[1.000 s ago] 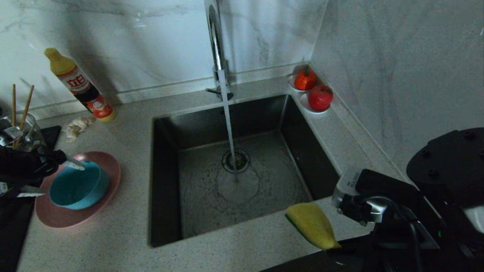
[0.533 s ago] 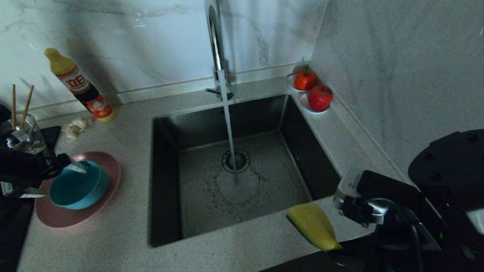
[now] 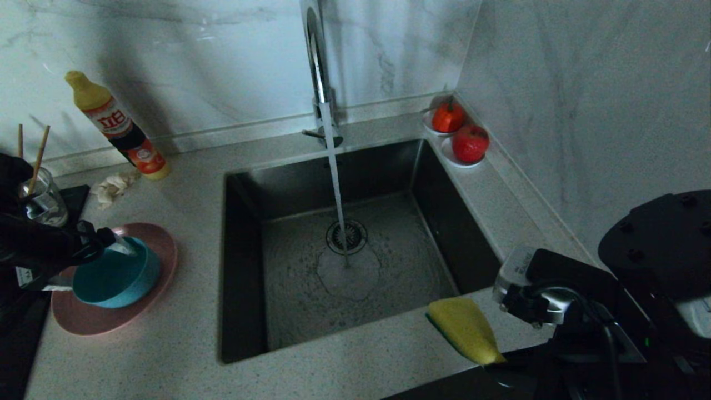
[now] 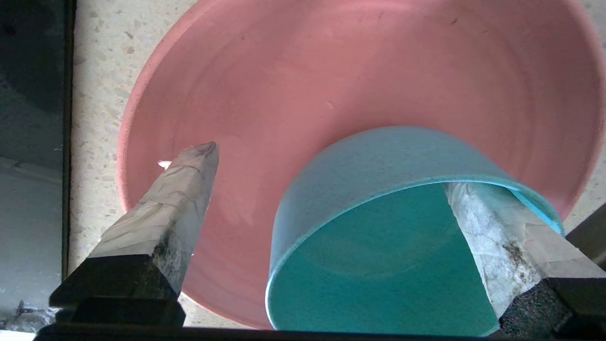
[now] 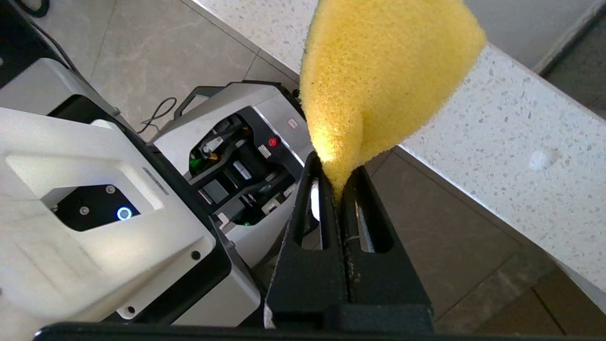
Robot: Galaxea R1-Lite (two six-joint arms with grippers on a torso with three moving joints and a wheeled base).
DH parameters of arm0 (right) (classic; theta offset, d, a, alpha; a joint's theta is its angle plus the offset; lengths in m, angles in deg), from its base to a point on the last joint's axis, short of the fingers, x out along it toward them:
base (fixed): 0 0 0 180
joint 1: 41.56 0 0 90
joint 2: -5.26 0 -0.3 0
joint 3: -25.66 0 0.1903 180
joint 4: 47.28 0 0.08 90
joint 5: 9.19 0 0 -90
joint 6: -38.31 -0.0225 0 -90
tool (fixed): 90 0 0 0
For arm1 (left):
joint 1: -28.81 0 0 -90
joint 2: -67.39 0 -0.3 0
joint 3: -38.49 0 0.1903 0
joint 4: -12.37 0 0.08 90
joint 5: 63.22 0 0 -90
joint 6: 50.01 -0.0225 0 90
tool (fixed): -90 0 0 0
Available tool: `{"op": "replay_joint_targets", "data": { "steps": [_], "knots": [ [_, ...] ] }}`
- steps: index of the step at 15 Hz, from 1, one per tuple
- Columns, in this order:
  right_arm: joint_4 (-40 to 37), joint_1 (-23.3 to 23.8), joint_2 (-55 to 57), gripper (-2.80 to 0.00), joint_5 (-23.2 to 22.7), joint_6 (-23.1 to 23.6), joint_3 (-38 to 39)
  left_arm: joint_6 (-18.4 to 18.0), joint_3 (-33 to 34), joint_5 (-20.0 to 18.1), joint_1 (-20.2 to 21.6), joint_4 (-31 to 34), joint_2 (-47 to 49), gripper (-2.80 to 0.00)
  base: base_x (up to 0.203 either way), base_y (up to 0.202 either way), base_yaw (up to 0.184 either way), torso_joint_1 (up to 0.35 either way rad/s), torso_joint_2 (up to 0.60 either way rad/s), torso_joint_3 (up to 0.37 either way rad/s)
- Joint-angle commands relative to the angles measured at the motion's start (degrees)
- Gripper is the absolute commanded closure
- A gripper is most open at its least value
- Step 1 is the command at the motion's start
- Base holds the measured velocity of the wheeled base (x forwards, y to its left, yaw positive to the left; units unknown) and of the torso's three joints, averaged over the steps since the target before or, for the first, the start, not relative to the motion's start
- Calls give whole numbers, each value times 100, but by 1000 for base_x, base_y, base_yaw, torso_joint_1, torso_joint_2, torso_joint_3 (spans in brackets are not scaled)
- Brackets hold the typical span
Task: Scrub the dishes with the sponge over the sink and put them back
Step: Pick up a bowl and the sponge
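Observation:
The teal-blue bowl (image 3: 116, 272) sits on the pink plate (image 3: 161, 244) on the counter left of the sink (image 3: 244, 311). My left gripper (image 3: 89, 266) is open and straddles the bowl's near wall. One finger (image 4: 483, 227) is inside the bowl (image 4: 378, 265), the other finger (image 4: 180, 199) is outside over the plate (image 4: 331, 71). The chopsticks (image 3: 38, 155) stand in a glass cup behind my left arm. At the counter's front edge, right of the sink, my right gripper (image 5: 338, 175) is shut on the yellow sponge (image 5: 383, 71), which sticks up over the counter (image 3: 464, 330).
Water runs from the chrome faucet (image 3: 316, 66) onto the drain strainer (image 3: 345, 236). A detergent bottle (image 3: 119, 128) and a paper wad (image 3: 114, 186) lie at the back left. Two red fruits (image 3: 469, 143) on saucers sit in the back right corner. A black hob (image 3: 16, 333) borders the plate.
My left gripper has slid a little further over the bowl, its far finger reaching deeper past the rim. The right arm and the sponge have stayed put.

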Motion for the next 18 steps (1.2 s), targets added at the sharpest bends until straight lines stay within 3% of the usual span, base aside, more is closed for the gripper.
{"op": "replay_joint_targets", "data": {
  "steps": [1,16,17,18],
  "knots": [
    [-15,0,-30,0,5,-17,32,-6,-3,131,-5,16,43,-280,0,0,0,0,0,0],
    [-2,79,-18,0,3,0,101,-102,-17,276,-75,25,175,-280,0,0,0,0,0,0],
    [-2,79,-18,0,-4,1,102,-85,-36,276,-75,16,185,0,0,0,0,0,0,0],
    [-2,79,-18,0,-1,1,93,-85,-43,276,-75,16,192,0,0,0,0,0,0,0]
  ]
}}
